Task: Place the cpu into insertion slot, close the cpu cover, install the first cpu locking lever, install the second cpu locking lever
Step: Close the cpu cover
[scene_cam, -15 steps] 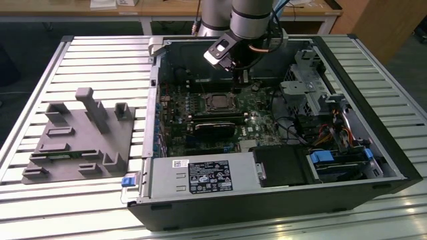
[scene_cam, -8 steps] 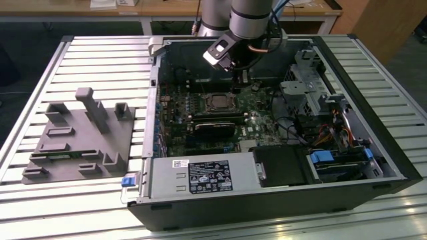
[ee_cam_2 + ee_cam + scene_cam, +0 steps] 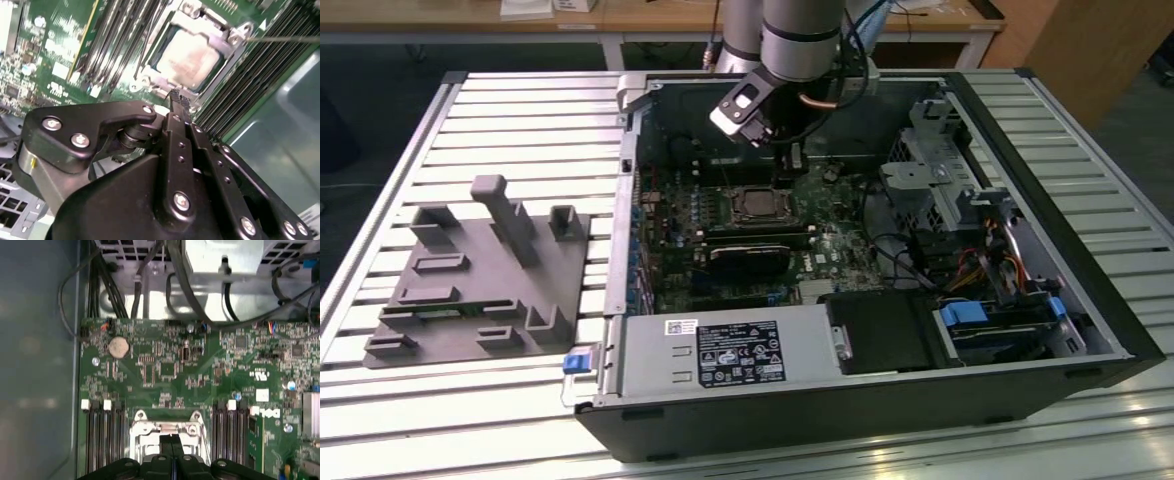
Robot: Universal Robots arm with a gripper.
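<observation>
Cpu [image 3: 192, 52], flat in the insertion slot [image 3: 732, 204] on the green motherboard [image 3: 165, 370], pale metal face up. Sits at 7 o'clock from the gripper [image 3: 790, 168] in the exterior view, with the long black card [image 3: 750, 247] at 6 o'clock of the socket and the power-supply box [image 3: 720, 352] further along 6 o'clock. Lies framed by the cpu cover [image 3: 220, 31], apparently folded down around it.

Looks light, thin and rigid; probably smooth and slippery on the metal face, delicate on the hidden underside. Best held by two opposite edges, never by the face; with the frame down, offers little edge to take. Being square, has no long axis: faces straight out of the open case, sides square to the socket, running roughly 12-to-6 and 3-to-9 in the exterior view.

Gripper: fingers [image 3: 165, 441] pressed together in both wrist views, nothing visible between them, tips just beside the socket's edge; touching or not, cannot tell. Thin locking lever [image 3: 285, 38] wire reaching out from one frame corner across the memory slots [image 3: 280, 65]; latched or free, cannot tell.
</observation>
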